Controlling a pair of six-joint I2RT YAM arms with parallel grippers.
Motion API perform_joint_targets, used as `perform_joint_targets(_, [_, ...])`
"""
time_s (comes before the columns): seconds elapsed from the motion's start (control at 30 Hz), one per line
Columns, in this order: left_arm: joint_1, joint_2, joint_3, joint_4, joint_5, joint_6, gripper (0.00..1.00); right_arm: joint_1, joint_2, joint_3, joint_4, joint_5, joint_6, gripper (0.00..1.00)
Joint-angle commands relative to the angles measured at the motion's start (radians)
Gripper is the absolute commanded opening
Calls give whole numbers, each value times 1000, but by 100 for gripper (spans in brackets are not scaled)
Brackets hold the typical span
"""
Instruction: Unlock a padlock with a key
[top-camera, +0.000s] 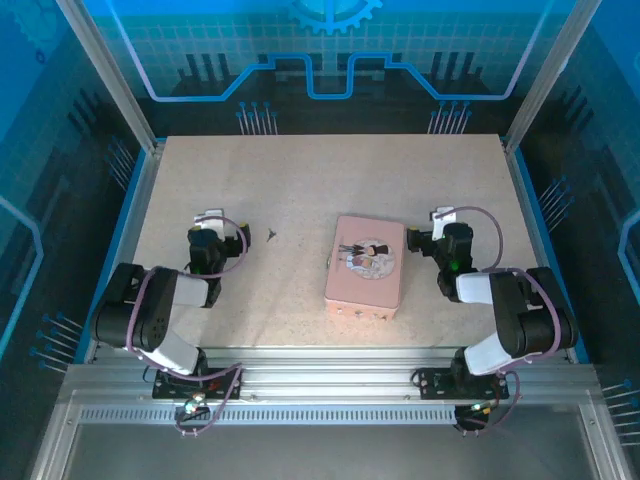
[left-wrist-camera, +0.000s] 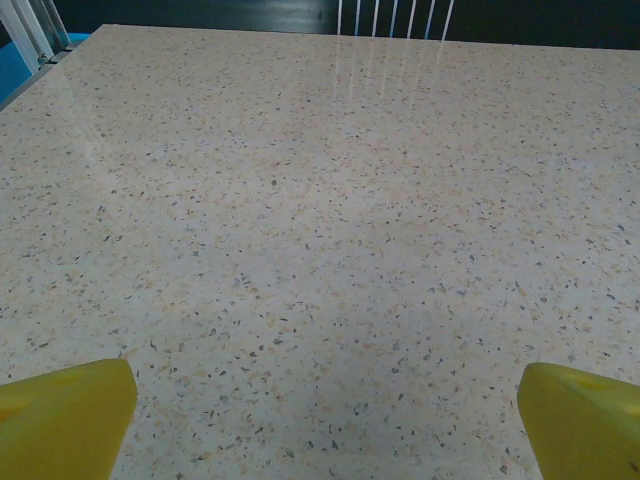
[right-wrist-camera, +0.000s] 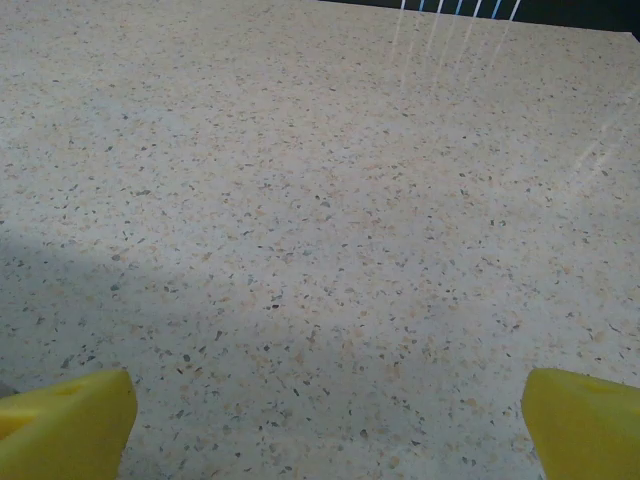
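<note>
We see the key (top-camera: 272, 236) as a tiny, thin dark sliver lying flat on the speckled table (top-camera: 300, 170). It sits left of the pink tin (top-camera: 365, 267), about level with the tin's far edge and apart from it. It is too small for us to read its shape. The tin lies flat with its cartoon picture facing up.

The left arm (top-camera: 150, 315) is folded left of the tin. Its left gripper (top-camera: 209, 217) points toward the far side, further left of the tin than the key. The right arm (top-camera: 515, 320) is folded right of the tin, and the right gripper (top-camera: 443, 215) sits just beside the tin's far right corner.

In both wrist views we see the yellow fingers (left-wrist-camera: 65, 415) (right-wrist-camera: 65, 425) spread wide, with bare table between them.
</note>
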Motion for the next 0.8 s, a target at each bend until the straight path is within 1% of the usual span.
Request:
perform_joint_targets(0.0, [10, -5, 21, 21, 20, 24, 99, -7, -9, 16, 33, 6, 1, 100])
perform_joint_targets(0.53, [12, -5, 26, 14, 26, 20, 99, -7, -9, 17, 31, 6, 3, 100])
perform_joint_targets(0.67, [33, -7, 32, -2, 51, 6, 99, -8, -9, 18, 31, 6, 3, 100])
perform_joint_targets(0.77, [32, -7, 32, -2, 53, 6, 99, -7, -9, 16, 31, 5, 3, 100])
